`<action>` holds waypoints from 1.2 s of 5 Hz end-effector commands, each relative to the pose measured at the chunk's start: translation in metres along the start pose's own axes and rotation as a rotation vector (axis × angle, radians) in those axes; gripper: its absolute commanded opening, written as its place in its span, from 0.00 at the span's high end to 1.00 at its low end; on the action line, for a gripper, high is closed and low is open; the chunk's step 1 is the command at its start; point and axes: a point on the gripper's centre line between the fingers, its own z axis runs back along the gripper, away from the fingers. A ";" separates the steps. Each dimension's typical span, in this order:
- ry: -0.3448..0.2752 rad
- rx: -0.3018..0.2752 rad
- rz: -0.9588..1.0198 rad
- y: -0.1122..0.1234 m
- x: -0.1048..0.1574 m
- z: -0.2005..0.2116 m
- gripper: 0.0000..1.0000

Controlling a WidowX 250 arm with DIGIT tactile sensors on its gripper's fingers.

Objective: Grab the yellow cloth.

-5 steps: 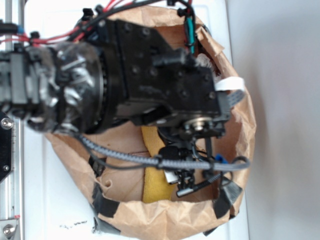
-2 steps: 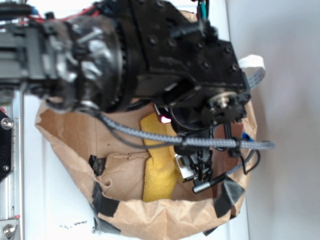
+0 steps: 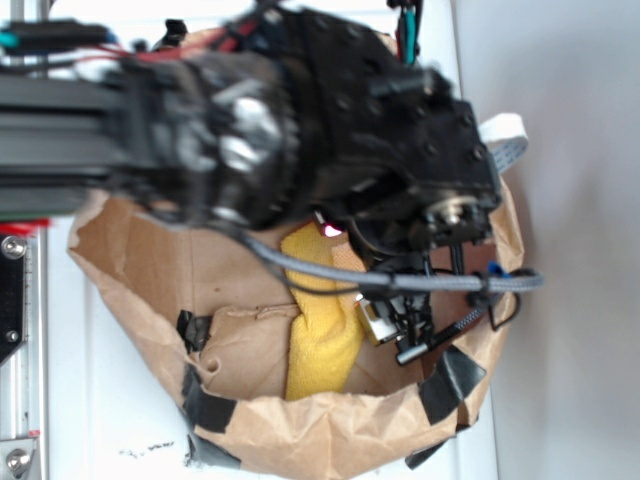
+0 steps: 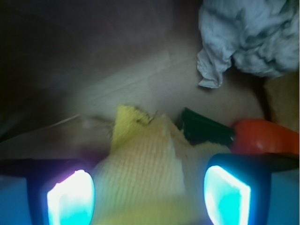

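The yellow cloth [image 3: 322, 350] lies inside the brown paper bag [image 3: 300, 442], its upper part drawn up under my wrist. In the wrist view the yellow cloth [image 4: 150, 159] fills the whole gap between my two glowing pads [image 4: 70, 197], bunched and ribbed, its torn corner pointing away from me. My gripper [image 4: 149, 199] is open around it; in the exterior view the gripper [image 3: 383, 318] sits at the cloth's right edge, mostly hidden by my own arm.
An orange toy carrot [image 4: 262, 136] with a green top [image 4: 204, 126] lies just right of the cloth. A white paper wad [image 4: 248, 37] sits farther off. Taped bag walls [image 3: 450, 385] ring the space, and a cable loop [image 3: 500, 285] hangs at the right.
My arm has shifted up and right in the exterior view and looms larger. The cloth has gone from flat to bunched and drawn up at the gripper.
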 end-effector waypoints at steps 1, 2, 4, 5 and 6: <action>-0.025 0.119 -0.042 -0.018 0.006 -0.024 0.00; -0.038 0.120 -0.019 -0.012 0.007 -0.023 1.00; -0.051 0.073 -0.001 -0.002 0.016 0.000 1.00; -0.101 0.090 0.003 0.013 0.016 0.027 1.00; -0.059 0.031 0.017 0.044 0.004 0.065 1.00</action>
